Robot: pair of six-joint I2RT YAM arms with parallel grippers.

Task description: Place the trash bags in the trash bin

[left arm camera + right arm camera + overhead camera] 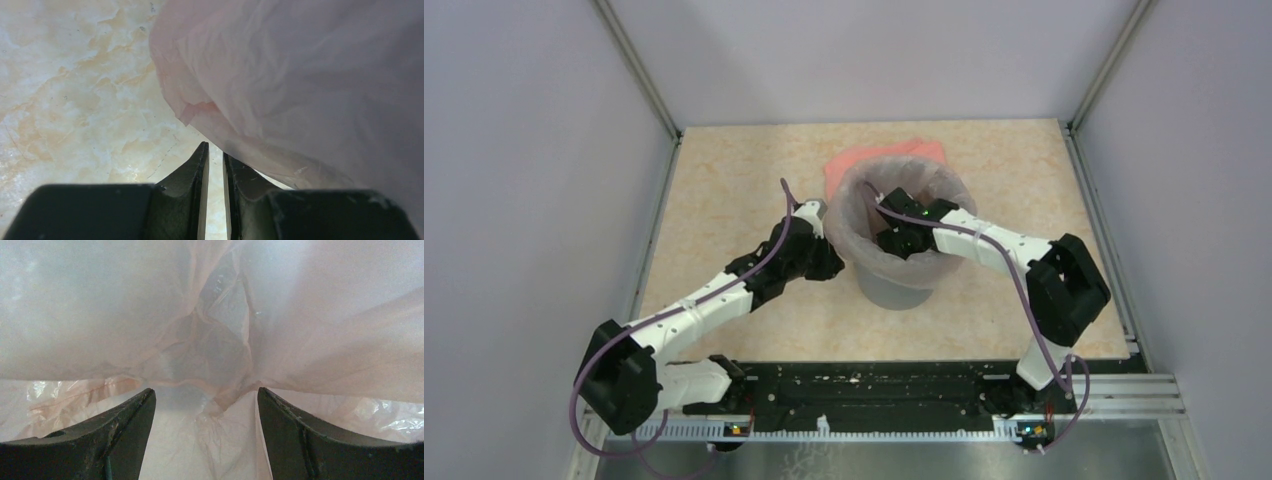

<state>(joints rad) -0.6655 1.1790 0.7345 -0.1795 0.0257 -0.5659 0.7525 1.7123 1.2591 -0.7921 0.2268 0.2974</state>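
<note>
The grey trash bin (894,290) stands in the middle of the table. The thin pale pink trash bag (852,215) lines it, with its edge draped over the rim and down the outer wall. My right gripper (894,240) reaches down inside the bin. It is open and empty in the right wrist view (205,405), with crinkled bag film (220,340) ahead of it. My left gripper (832,255) is outside the bin's left side. Its jaws (215,150) are almost together with only table showing between them. The bag's hanging edge (300,75) is just above its right fingertip.
An opaque salmon-pink folded sheet (869,155) lies on the table behind the bin. The marbled beige tabletop (724,180) is bordered by grey walls and metal rails. The arm bases sit on a black rail (874,385) at the near edge.
</note>
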